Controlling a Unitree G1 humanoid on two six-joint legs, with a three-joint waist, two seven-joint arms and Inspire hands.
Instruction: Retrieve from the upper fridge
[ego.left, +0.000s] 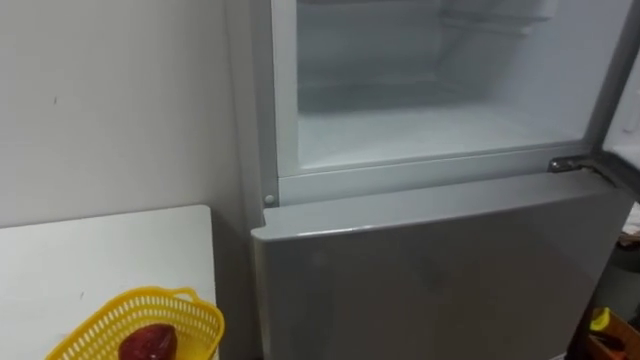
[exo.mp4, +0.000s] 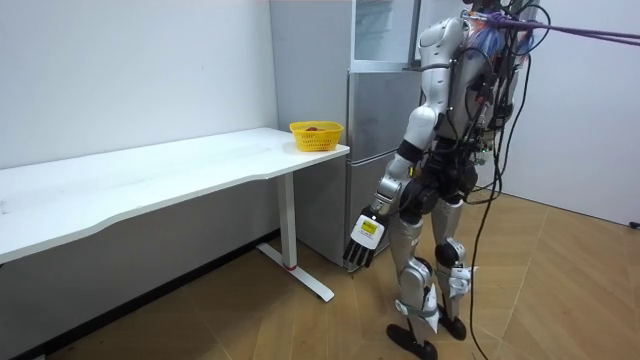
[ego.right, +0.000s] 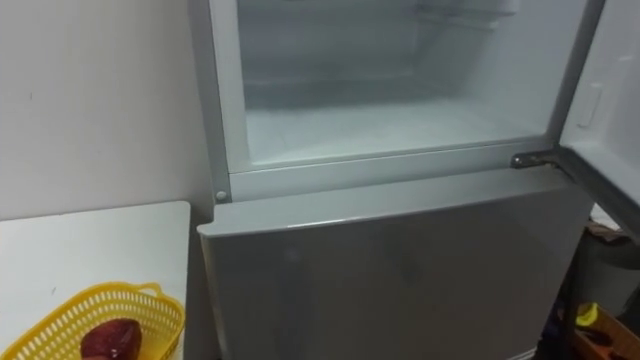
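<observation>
The left hand (exo.mp4: 363, 238) hangs low beside the robot's thigh in the room view, fingers straight and slack, holding nothing and touching nothing. The robot stands upright on the wooden floor directly in front of the grey fridge (exo.mp4: 372, 150), facing it. The fridge's upper door (ego.right: 605, 90) is swung open to the robot's right, baring the upper compartment (ego.left: 430, 90) with its pale inner walls and floor; the lower door (ego.left: 440, 270) beneath it is closed. To the robot's left, just beside the fridge and against the white wall (ego.left: 110, 100), stands a long white surface (ego.left: 100, 250). At the end of that surface nearest the fridge sits a yellow woven basket (ego.left: 140, 318), and in it lies a dark red item (ego.left: 148, 343), rounded in shape; what it is exactly I cannot tell.
</observation>
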